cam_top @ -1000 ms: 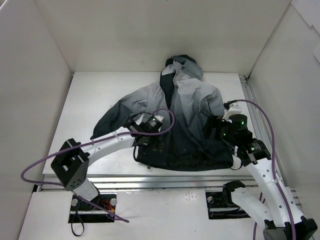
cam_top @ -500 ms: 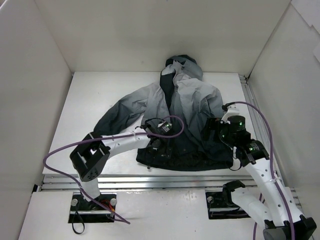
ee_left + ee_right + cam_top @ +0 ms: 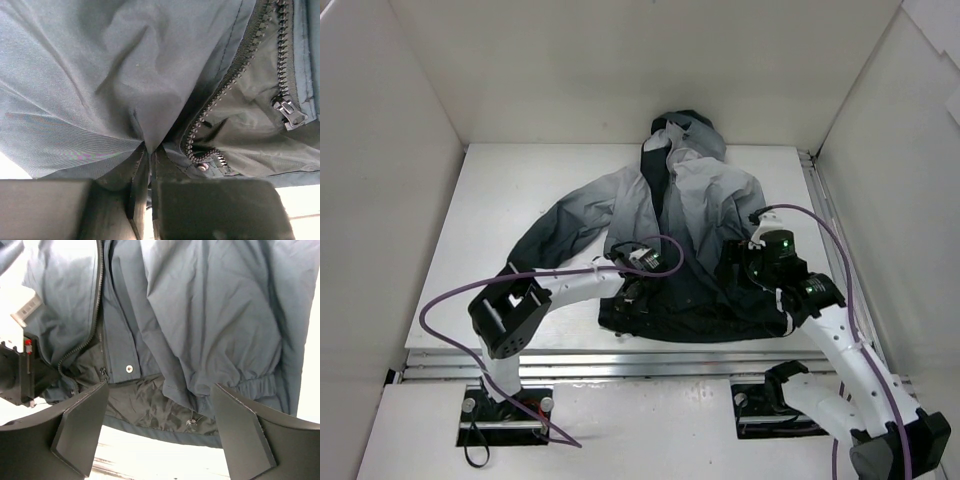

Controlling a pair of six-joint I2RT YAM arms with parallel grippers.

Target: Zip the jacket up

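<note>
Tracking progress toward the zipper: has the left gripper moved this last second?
Yes: the left gripper shifted down and slightly toward the near edge of the table, at the jacket hem.

Left tool (image 3: 149,152) is pinched shut on the jacket (image 3: 100,75); right tool (image 3: 160,432) hangs wide open, fingers spread.

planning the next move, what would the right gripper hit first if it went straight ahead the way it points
Most likely the jacket: the open right gripper aims at its dark bottom edge, beside the unzipped front, with nothing visible in between. How far off it is cannot be told.
</note>
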